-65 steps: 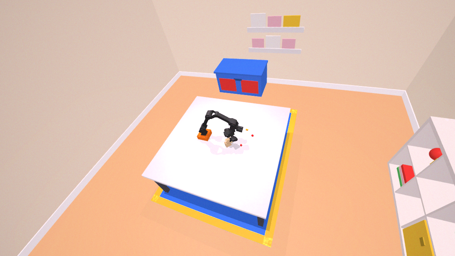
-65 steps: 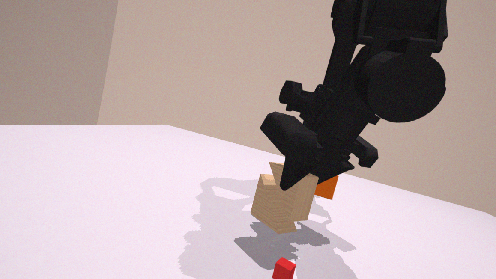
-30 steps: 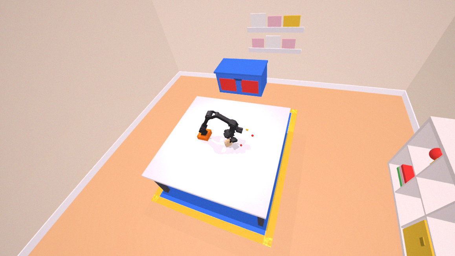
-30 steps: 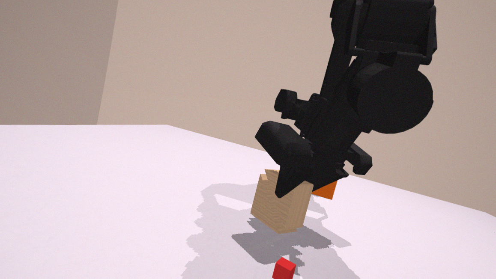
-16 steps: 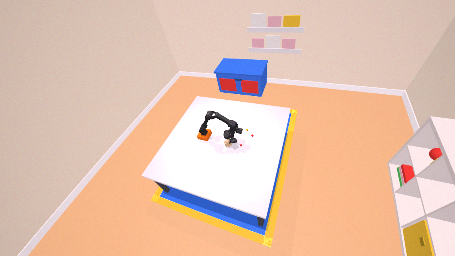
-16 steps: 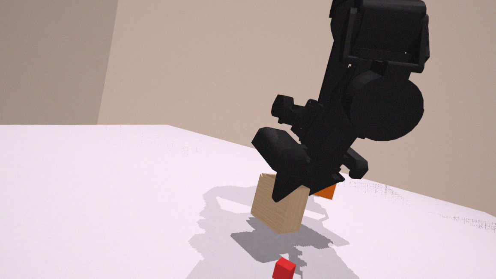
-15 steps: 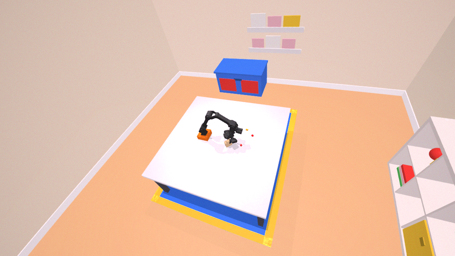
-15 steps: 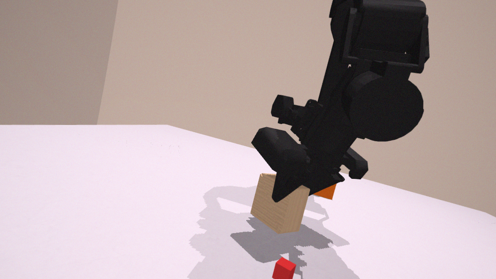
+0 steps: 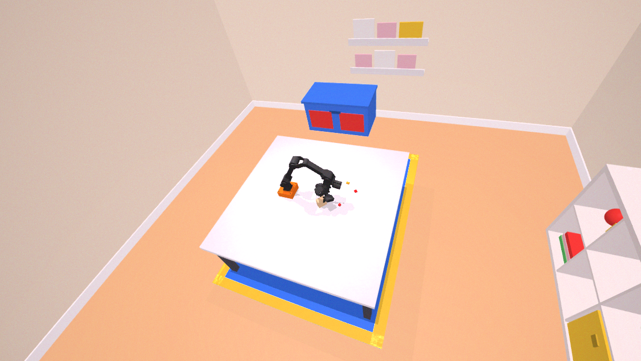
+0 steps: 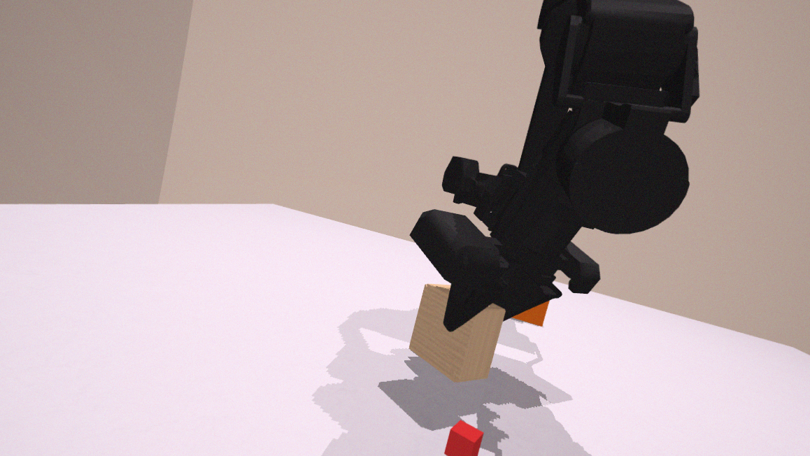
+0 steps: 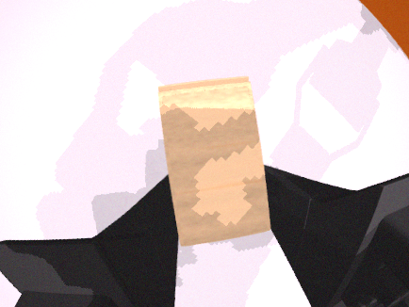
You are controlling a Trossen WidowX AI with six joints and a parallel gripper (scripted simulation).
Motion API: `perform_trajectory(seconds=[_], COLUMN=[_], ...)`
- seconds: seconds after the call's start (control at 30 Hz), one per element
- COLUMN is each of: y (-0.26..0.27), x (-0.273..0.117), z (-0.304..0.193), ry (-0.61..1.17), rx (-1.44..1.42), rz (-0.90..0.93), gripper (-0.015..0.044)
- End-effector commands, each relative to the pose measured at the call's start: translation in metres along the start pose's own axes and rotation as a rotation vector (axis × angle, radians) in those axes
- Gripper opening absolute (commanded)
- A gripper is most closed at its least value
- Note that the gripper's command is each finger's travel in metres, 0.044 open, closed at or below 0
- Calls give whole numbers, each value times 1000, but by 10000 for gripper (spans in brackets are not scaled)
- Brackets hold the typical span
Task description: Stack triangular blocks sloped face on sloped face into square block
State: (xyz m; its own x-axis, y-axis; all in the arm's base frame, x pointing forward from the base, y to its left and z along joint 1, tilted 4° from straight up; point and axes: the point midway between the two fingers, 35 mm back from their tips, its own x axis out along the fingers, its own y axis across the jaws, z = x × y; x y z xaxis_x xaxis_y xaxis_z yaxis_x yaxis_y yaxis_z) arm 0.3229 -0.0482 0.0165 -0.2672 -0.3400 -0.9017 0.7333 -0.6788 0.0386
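My gripper (image 9: 324, 200) (image 10: 477, 318) (image 11: 212, 175) is shut on the upper triangular block (image 10: 489, 343) (image 11: 219, 169), one finger on each end. The upper block lies sloped face down on the lower triangular block (image 10: 429, 336), which rests on the table (image 9: 287, 242) (image 10: 141, 339). Together they look nearly like one square block. The ends look close to even in the exterior view, and a thin step shows at the far top edge in the wrist view. The sloped faces are hidden, so I cannot tell whether they touch fully. The near finger covers part of the joint.
A small red cube (image 9: 339, 205) (image 10: 463, 440) lies close to the blocks. Another red cube (image 9: 355, 191) and a small yellow piece (image 9: 347, 182) lie farther off. My orange base (image 9: 287, 191) (image 10: 532, 313) (image 11: 392, 16) stands behind the blocks. The table edges are well away.
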Motion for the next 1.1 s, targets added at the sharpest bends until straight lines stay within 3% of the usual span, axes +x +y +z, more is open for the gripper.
perform_trajectory(seconds=[0.0, 0.87, 1.07], y=[1, 0, 0], x=[0, 2, 2], z=[0, 0, 0], ry=[-1, -1, 0], rx=[-4, -4, 0], rz=[4, 4, 0], gripper=[0, 0, 158])
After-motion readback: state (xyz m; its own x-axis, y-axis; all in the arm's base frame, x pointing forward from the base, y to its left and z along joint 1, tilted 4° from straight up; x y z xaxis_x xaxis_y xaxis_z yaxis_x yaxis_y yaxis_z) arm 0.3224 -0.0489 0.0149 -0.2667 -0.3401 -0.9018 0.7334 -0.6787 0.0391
